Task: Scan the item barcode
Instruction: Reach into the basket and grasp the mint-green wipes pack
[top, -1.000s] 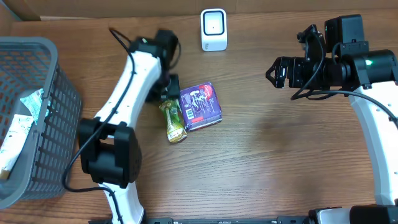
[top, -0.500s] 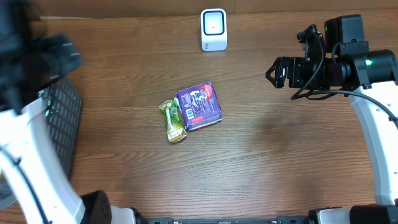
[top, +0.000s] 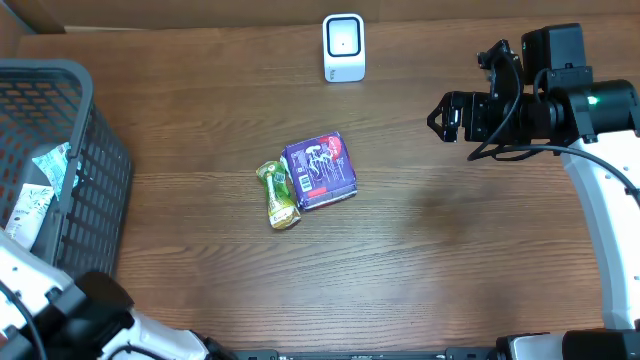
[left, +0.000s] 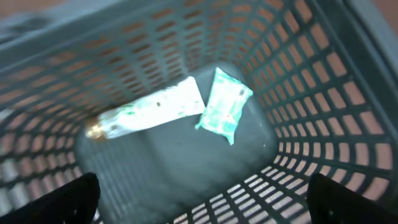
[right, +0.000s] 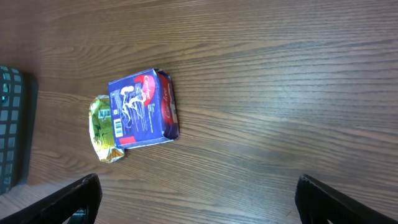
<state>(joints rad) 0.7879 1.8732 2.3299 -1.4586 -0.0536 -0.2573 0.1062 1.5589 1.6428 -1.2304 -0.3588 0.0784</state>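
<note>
In the overhead view we see even, soft light on the wooden table (top: 450, 260), with only faint shadows. The left wrist view is smeared: the basket (left: 311, 93) mesh looks soft, and its pale packets (left: 224, 109) glare white. The right wrist view is sharp.

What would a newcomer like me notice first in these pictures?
Probably the bright purple packet in the middle of the wooden table, with a green-yellow sachet lying right against it. Next comes the grey basket at the table's left edge, holding a whitish tube and a pale green packet.
</note>
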